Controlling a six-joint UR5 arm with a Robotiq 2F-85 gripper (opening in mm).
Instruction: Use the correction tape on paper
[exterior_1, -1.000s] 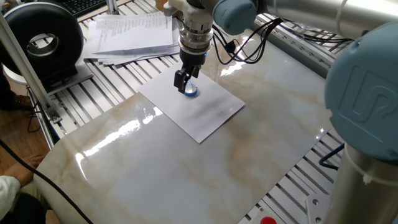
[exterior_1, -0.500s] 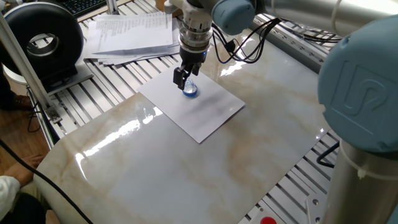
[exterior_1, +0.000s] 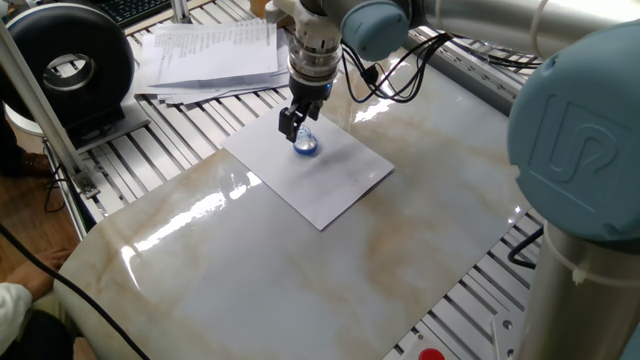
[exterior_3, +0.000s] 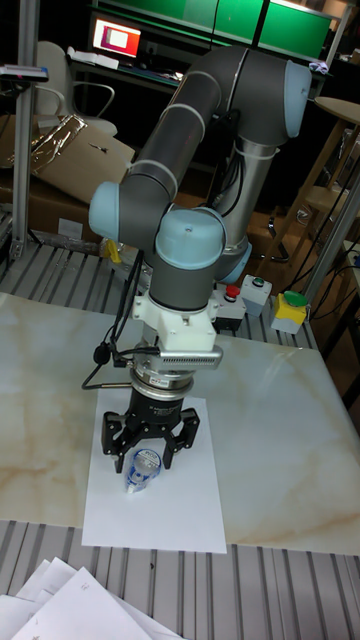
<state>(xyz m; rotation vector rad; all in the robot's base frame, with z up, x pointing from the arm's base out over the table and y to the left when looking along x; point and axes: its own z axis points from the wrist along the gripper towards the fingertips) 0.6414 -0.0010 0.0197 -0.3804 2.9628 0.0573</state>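
One arm is all I have here, and my hand (exterior_3: 149, 455) points straight down over the paper (exterior_1: 330, 178). Its two fingers (exterior_3: 184, 432) are spread apart, one on each side of the correction tape (exterior_3: 141, 468), and the tall fixed view shows a gap between each finger and the dispenser, so my hand is open and grips nothing. That blue and clear dispenser lies on the white sheet, near the middle, with its narrow tip toward the stack of printed papers. My fingertips hang just above it. White and flat, the sheet rests on the marble table (exterior_1: 300, 270), roughly in line with the table's edges. At the far left of the fixed view stands a black round device (exterior_1: 65, 65).
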